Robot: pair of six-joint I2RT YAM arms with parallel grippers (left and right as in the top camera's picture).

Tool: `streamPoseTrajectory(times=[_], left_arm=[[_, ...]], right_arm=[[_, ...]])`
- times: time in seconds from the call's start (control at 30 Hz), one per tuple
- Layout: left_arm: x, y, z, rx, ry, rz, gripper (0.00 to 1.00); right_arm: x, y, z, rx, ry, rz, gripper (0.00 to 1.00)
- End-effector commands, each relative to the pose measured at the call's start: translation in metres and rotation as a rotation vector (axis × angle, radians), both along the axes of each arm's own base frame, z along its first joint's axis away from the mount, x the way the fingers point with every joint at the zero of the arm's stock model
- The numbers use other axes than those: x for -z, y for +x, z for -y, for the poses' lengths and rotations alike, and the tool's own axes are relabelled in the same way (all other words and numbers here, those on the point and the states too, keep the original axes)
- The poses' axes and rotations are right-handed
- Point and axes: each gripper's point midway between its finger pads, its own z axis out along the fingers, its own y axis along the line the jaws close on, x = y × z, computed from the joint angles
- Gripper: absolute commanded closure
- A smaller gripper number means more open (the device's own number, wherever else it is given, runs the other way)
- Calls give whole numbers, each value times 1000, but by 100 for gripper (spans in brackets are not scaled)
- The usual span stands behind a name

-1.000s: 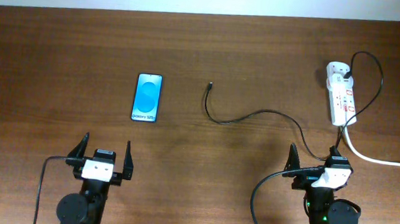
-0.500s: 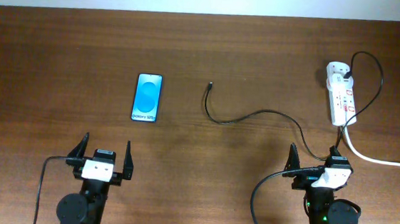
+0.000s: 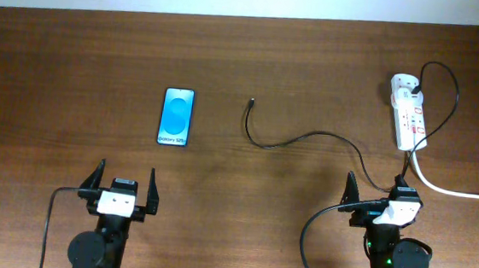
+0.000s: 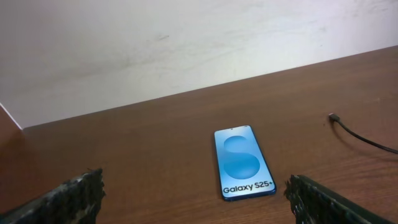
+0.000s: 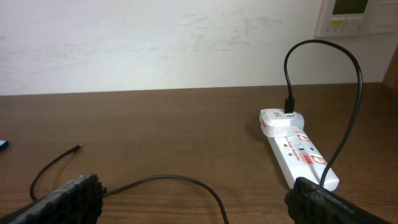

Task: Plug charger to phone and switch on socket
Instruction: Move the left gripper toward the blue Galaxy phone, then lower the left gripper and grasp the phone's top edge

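Observation:
The phone [image 3: 176, 117] lies flat on the wooden table, blue screen up; it also shows in the left wrist view [image 4: 242, 162]. The charger cable [image 3: 295, 139] curves across the table, its plug tip [image 3: 251, 102] lying free right of the phone; it also shows in the right wrist view [image 5: 180, 180]. Its other end is plugged into the white socket strip [image 3: 409, 117], seen too in the right wrist view [image 5: 298, 152]. My left gripper [image 3: 121, 189] is open and empty, near the front edge below the phone. My right gripper [image 3: 376, 194] is open and empty, over the cable's near stretch.
The socket's thick white cord [image 3: 453, 189] runs off the right edge of the table. A white wall [image 4: 155, 43] stands behind the table's far edge. A wall panel [image 5: 357, 15] shows at the top right of the right wrist view.

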Motion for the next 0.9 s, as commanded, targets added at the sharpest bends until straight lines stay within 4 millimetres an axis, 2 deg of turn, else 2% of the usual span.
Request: streamPoseTrajectory(times=[0.0, 0.07, 0.3, 0.4, 0.53, 0.6, 0.73, 0.8, 0.87], left_arm=[[2, 0, -3, -17, 18, -3, 1], [0, 0, -18, -102, 46, 0, 1], [-31, 5, -21, -122, 46, 24, 1], [-62, 17, -17, -92, 44, 57, 1], [-101, 40, -2, -2, 39, 15, 1], [-121, 58, 10, 75, 30, -24, 1], [-148, 98, 35, 234, -7, -126, 1], [-155, 119, 35, 240, -20, -200, 1], [-158, 150, 43, 296, -50, -300, 1]], right_arm=[[3, 0, -3, -13, 5, -4, 2], [3, 0, -3, -13, 5, -4, 2], [3, 0, -3, -13, 5, -4, 2], [3, 0, -3, -13, 5, -4, 2], [3, 0, -3, -13, 5, -4, 2], [3, 0, -3, -13, 5, -4, 2], [3, 0, -3, -13, 5, -4, 2], [3, 0, -3, -13, 5, -4, 2], [3, 0, -3, -13, 5, -3, 2]])
